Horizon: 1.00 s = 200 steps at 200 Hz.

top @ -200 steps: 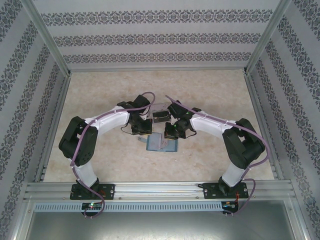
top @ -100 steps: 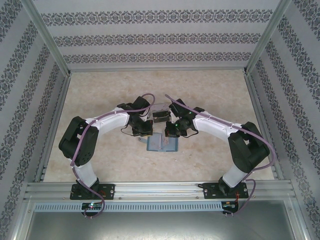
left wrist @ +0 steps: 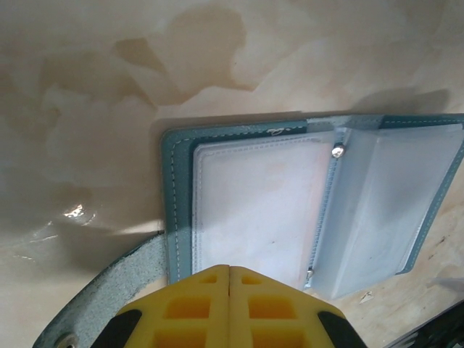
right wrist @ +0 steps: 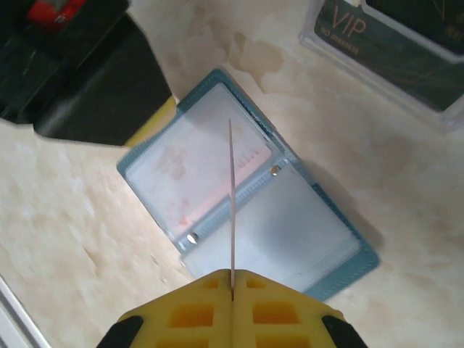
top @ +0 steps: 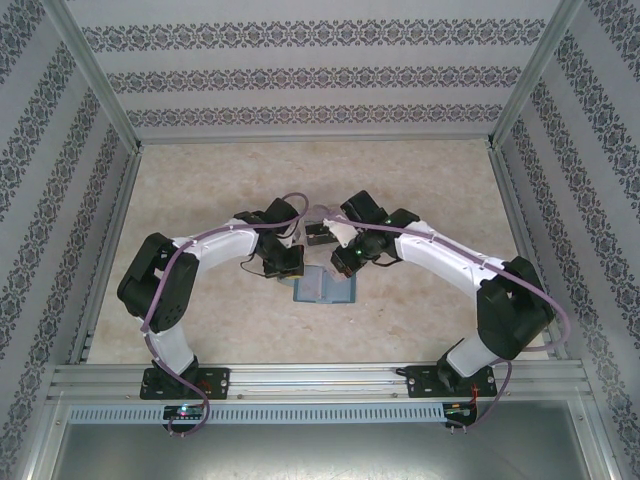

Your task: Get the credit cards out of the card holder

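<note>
Right wrist view gives you the right gripper point(right wrist: 232, 286) clamped on a credit card point(right wrist: 231, 203), seen edge-on as a thin pale line running straight out from the fingertips. Judge it light, stiff and slick, so pinch it flat near one short edge, firmly, or it may slide. Beneath that card the card holder point(right wrist: 304, 225) lies open on the table point(right wrist: 65, 217), with a teal border, frosted clear sleeves and two small rivets point(right wrist: 275, 170) along the fold. It looks soft and light, liable to drag. Your left gripper point(left wrist: 230, 279) is closed with nothing between its fingers. Its tips sit at the holder's near edge, with the tab strap point(left wrist: 109, 290) just to their left.
</note>
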### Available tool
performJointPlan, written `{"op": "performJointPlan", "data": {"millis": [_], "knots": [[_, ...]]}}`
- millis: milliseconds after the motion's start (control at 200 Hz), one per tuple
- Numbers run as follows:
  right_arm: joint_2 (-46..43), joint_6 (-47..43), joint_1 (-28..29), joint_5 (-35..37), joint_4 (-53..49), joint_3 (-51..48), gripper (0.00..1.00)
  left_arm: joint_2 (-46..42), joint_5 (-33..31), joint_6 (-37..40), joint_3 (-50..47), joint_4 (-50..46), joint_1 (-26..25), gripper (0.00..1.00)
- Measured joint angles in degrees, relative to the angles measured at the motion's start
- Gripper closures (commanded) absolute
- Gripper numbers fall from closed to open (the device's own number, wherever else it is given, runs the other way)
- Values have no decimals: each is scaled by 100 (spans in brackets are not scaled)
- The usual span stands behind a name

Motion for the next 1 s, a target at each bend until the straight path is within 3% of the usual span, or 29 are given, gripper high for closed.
{"op": "performJointPlan", "data": {"millis": [480, 999], "knots": [[586, -3554, -15, 1117, -1399, 1537, 100, -216, 0, -55, -435, 101, 68, 99], [2376, -4903, -129, 1462, -2391, 3989, 100, -717, -35, -245, -1132, 258, 352, 99]]}}
